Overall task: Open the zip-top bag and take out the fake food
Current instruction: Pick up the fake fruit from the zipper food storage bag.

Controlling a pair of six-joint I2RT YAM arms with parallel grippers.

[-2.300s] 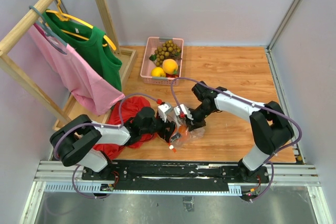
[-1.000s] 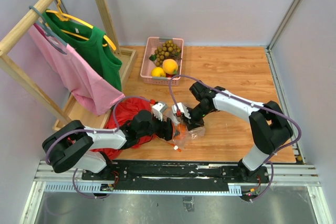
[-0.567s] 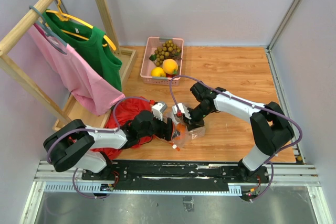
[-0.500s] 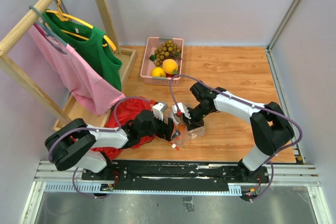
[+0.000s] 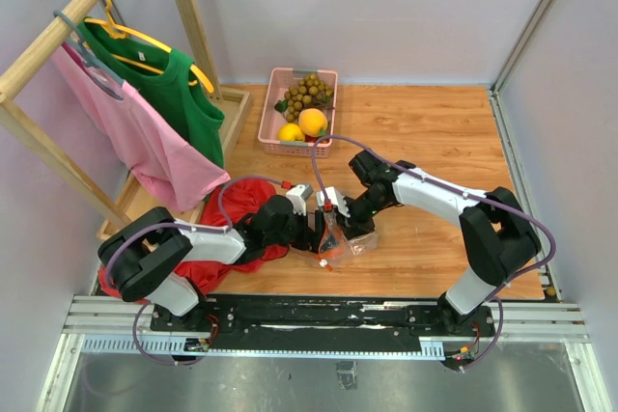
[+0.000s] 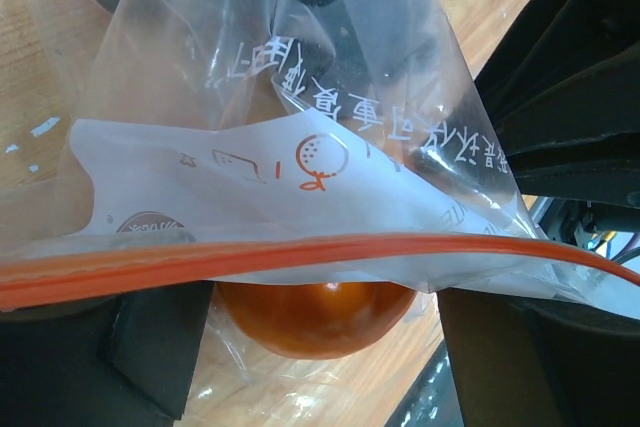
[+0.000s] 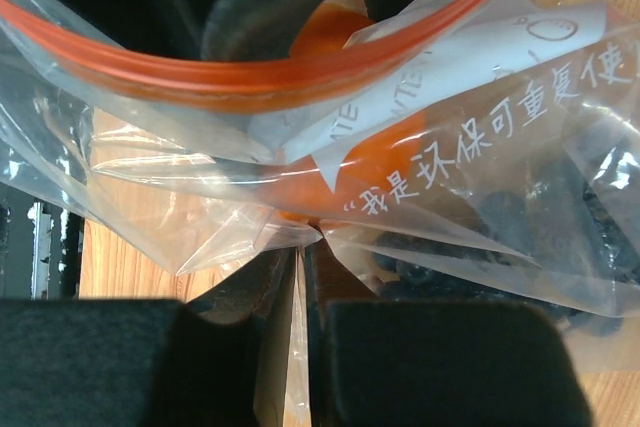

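The clear zip-top bag point(image 5: 350, 241) lies on the wooden table between my two grippers. Its orange-red zip strip point(image 6: 300, 252) runs across the left wrist view. An orange fruit point(image 6: 315, 315) and a dark purple bunch point(image 7: 540, 222) show through the plastic. My left gripper point(image 5: 314, 234) is open, its fingers point(image 6: 120, 357) wide apart on either side of the orange fruit, the zip strip lying across them. My right gripper point(image 5: 340, 223) is shut, pinching a fold of the bag point(image 7: 200, 162) between its fingertips point(image 7: 345, 287).
A pink basket point(image 5: 273, 124) at the back holds a tan-brown bunch point(image 5: 309, 92), a lemon point(image 5: 290, 132) and a yellow-orange fruit point(image 5: 312, 122). A red cloth point(image 5: 224, 221) lies under my left arm. A wooden rack with green point(image 5: 183, 94) and pink point(image 5: 145, 142) garments stands at the left.
My left gripper has stayed at the bag's mouth. The bag has shifted slightly. My right gripper has kept its hold on the bag.
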